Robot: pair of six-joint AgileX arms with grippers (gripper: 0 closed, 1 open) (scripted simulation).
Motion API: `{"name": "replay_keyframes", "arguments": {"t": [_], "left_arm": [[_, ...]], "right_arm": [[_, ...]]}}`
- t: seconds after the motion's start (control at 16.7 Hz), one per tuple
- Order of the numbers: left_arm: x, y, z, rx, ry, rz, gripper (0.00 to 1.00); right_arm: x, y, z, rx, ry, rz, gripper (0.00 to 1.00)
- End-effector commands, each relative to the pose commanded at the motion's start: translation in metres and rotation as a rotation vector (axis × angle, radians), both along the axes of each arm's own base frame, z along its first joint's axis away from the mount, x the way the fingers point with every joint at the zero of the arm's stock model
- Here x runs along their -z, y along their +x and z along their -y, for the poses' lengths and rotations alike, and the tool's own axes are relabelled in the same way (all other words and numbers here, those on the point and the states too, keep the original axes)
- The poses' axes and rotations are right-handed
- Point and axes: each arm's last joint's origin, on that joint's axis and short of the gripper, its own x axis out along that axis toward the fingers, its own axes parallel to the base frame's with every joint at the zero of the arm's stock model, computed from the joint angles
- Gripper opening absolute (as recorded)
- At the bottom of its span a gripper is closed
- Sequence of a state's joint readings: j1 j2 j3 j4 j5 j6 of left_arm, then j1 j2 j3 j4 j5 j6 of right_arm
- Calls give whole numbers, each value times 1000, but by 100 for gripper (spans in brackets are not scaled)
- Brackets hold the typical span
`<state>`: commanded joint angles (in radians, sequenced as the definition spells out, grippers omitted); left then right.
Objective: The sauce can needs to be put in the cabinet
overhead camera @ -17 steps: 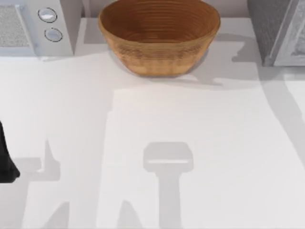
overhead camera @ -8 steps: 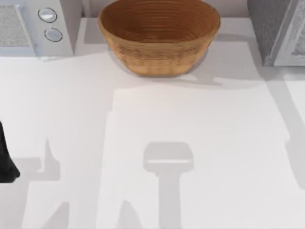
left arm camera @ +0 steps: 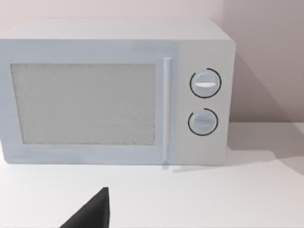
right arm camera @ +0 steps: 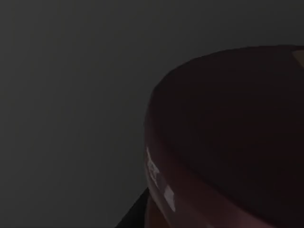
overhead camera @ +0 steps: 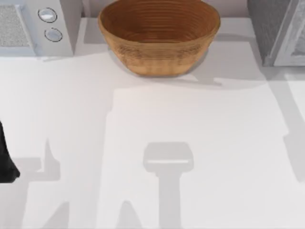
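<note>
The sauce can (right arm camera: 228,142) looms right against the right wrist camera (a dark view); whether the right claw grips it, I cannot tell.

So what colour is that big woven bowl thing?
Orange-brown: the round woven basket shows best in the top view.

Looks like a simulated kitchen counter: white microwave (left arm camera: 116,92) with two dials, a woven basket (overhead camera: 159,36), plain white table (overhead camera: 200,133).
</note>
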<state>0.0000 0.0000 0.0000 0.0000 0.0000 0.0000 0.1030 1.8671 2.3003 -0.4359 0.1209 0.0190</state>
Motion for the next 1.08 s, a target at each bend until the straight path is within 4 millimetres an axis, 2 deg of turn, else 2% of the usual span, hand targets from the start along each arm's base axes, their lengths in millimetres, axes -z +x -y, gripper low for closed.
{"name": "replay_keyframes", "arguments": {"t": [0.72,1.08], "left_arm": [[0,0,0,0,0,0,100],[0,0,0,0,0,0,100]], "right_arm": [[0,0,0,0,0,0,98],[0,0,0,0,0,0,100]]}}
